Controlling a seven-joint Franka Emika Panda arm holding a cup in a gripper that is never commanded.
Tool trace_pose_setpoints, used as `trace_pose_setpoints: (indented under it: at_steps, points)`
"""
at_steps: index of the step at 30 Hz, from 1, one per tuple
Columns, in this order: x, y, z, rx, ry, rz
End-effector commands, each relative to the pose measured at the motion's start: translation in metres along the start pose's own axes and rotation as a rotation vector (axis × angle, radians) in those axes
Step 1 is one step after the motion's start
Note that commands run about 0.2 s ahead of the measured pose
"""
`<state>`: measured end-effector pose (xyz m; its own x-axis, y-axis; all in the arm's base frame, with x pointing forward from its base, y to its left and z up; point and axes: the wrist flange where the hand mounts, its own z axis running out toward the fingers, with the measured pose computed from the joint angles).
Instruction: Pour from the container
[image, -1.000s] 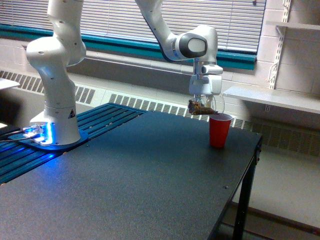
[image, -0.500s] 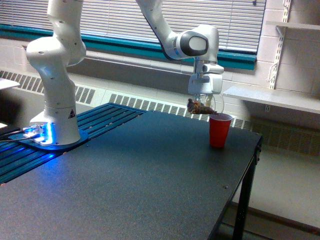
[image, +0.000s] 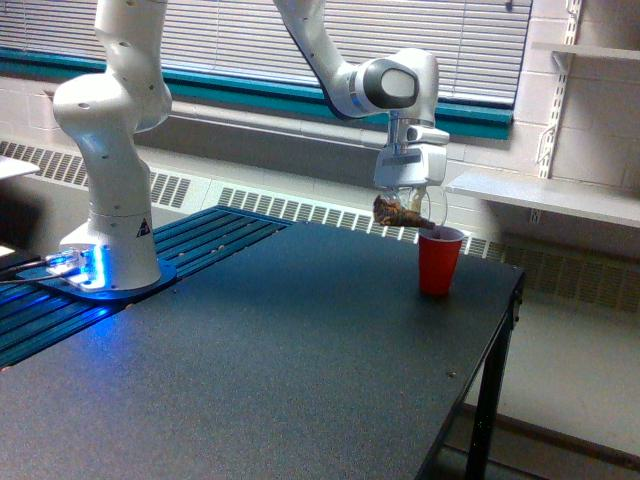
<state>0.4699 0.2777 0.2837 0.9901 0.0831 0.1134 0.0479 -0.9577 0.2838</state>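
While the arm (image: 330, 60) was working over the far corner of the table (image: 300, 370), the change across that last second was small: the gripper (image: 408, 190) had crept up a touch, and the container (image: 405, 210) it carried had tipped a bit further, the brown stuff bunched at its left end. I'd read that as the pour getting under way, not done (no stream was visible, and from this angle I couldn't see whether anything had landed in the red cup (image: 439, 260)).

As for where things sat: the container hung in the air, clamped between the fingers, lying nearly on its side just above and to the left of the red cup's rim, not touching it as far as I could tell. The red cup stood upright near the table's right edge.

Count, for what it's worth: one arm, one gripper, one container, one red cup, one table. Nothing else on the tabletop near the cup that I could spot.
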Motion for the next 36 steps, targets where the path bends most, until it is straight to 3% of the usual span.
trace_pose_setpoints:
  at_steps: [1, 24, 36]
  points:
    - [0.002, -0.002, -0.002, -0.023, 0.007, -0.024]
    - [0.015, -0.005, -0.007, -0.051, 0.002, -0.039]
    - [0.020, 0.001, -0.008, -0.089, -0.005, -0.070]
